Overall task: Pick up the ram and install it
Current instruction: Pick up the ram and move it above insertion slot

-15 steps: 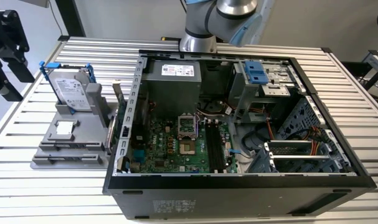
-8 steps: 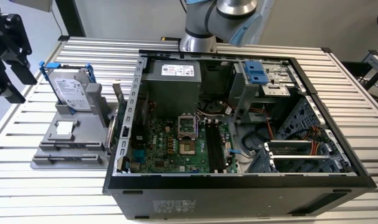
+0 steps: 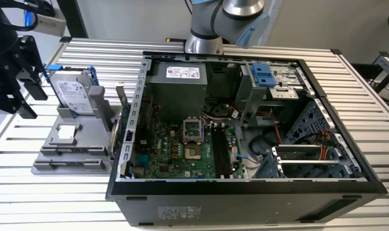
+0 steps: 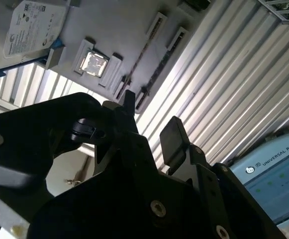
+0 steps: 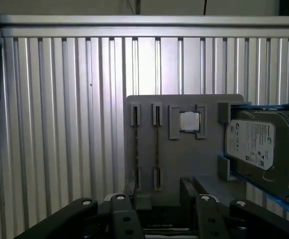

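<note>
Gripper (image 5: 158,191): jaws apart, nothing held, clear of the holder (image 5: 184,164).

Ram (image 5: 157,144): 2 sticks on edge in neighbouring holder slots, parallel and just beside each other. The chip (image 5: 188,121) comes next, then the drive (image 5: 256,144).

The sticks' long axis runs straight away from the gripper, at right angles to the jaws' closing line. Judged: the stick nearer the chip lies closest to the middle of the gap.

The holder (image 3: 59,159) sits on the exterior view's left of the case (image 3: 127,159).

White label on the drive; print not recorded.
</note>
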Tool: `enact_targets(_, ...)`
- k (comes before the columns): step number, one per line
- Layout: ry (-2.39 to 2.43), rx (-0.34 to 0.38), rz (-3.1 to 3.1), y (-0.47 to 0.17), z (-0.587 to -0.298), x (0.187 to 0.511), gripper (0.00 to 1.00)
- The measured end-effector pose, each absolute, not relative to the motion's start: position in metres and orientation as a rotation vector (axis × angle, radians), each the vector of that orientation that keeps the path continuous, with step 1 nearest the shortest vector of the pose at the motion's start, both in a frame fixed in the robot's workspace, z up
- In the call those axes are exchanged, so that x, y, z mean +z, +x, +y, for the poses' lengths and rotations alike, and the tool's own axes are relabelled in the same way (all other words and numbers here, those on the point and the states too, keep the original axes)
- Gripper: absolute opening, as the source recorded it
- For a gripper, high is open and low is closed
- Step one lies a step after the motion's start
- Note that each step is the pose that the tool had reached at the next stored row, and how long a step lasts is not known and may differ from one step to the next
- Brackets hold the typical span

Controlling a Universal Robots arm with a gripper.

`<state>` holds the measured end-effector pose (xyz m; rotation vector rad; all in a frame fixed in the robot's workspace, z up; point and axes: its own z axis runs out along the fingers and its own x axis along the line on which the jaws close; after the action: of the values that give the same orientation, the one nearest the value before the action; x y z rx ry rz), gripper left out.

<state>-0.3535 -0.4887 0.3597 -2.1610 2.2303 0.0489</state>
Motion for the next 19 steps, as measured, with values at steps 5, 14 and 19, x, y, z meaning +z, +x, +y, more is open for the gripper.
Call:
enact_targets(5,-2.161,0.049,2.230,-0.353,-0.488,0.351,1.00)
enact_targets(14,-2.161,0.049,2.230,-0.354,-0.488,0.345,1.00)
enact_targets(19,-2.161,0.049,2.230,-0.353,-0.488,0.336,1.00)
